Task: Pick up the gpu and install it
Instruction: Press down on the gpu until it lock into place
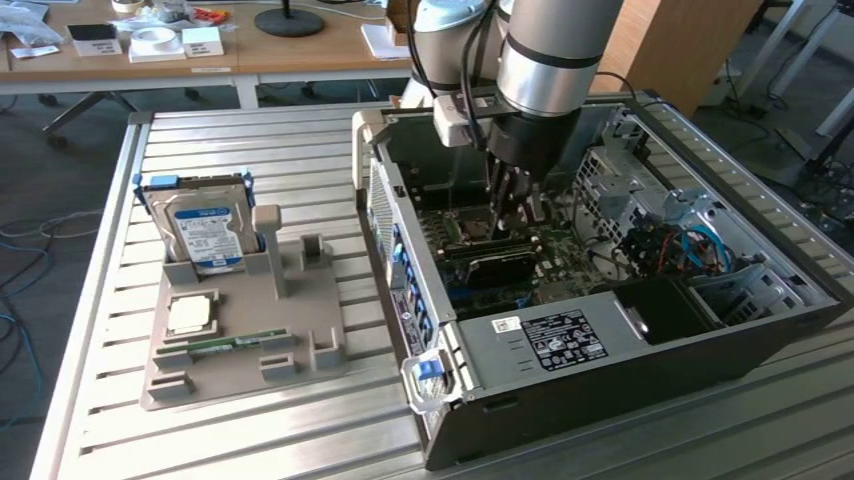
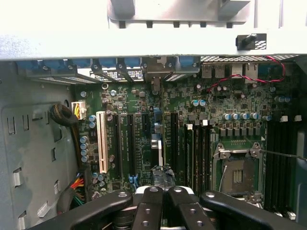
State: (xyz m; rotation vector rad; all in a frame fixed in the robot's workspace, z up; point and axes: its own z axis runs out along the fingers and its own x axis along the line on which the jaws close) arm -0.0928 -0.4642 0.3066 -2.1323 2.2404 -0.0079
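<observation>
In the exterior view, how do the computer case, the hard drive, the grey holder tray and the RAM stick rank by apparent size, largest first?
1. Computer case
2. Grey holder tray
3. Hard drive, standing upright in the tray
4. RAM stick, lying in the tray

The gaps are plain, so nearness to the camera does not change the order.

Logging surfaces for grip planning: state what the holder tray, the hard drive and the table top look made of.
Holder tray: matte grey plastic, probably moulded or printed. Hard drive: bare silver metal casing under a blue-white paper label. Table top: brushed, slotted metal, likely aluminium profile.
</observation>
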